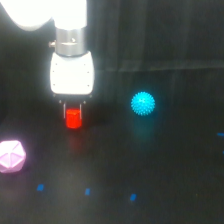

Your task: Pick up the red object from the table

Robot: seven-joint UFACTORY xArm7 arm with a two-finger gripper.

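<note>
The gripper (73,106) clasps the red object (73,119) at its top, fingers mostly hidden; blur obscures whether it touches the table (165,170).

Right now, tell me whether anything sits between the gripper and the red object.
Nothing visible does. The gripper is directly over the red object. The cyan ball lies off to the exterior view's right and the pink polyhedron to its lower left, both apart from it.
</note>
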